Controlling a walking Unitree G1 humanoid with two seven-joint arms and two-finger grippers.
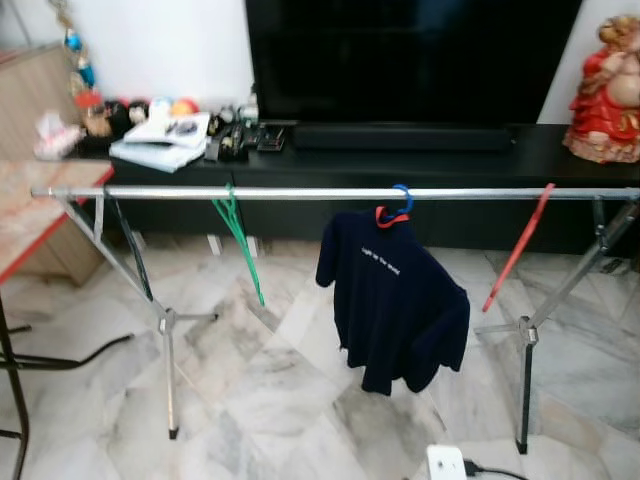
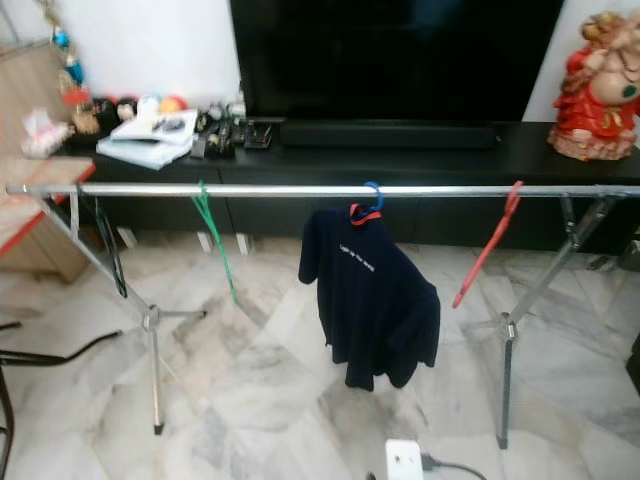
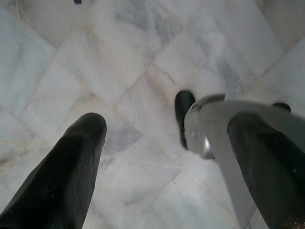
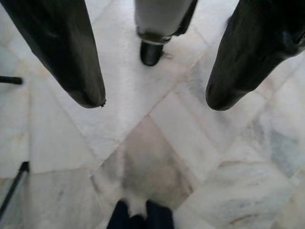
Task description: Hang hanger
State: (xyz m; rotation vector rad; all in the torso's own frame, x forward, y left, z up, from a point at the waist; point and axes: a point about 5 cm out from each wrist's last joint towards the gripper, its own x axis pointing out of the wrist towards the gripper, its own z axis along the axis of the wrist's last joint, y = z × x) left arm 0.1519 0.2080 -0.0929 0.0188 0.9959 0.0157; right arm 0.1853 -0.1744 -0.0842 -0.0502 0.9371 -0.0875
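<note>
Left wrist view: left gripper [image 3: 167,143] spread wide, holding nothing, smooth black fingers [image 3: 71,167] hanging over veined grey-white marble floor [image 3: 119,62].
Right gripper [image 4: 150,102]: fingers parted, nothing between them, above the same polished tiles.
Rail [image 1: 300,192]: straight chrome tube on splayed metal legs, before a black TV console [image 1: 450,155].
Hanger [image 1: 400,205]: blue hook on the rail near its middle, carrying a dark navy shirt [image 1: 395,300].
Writing: small white chest print, unreadable.
Other hangers: thin green hanger [image 1: 240,240] and red hanger [image 1: 518,245], both on the rail.
</note>
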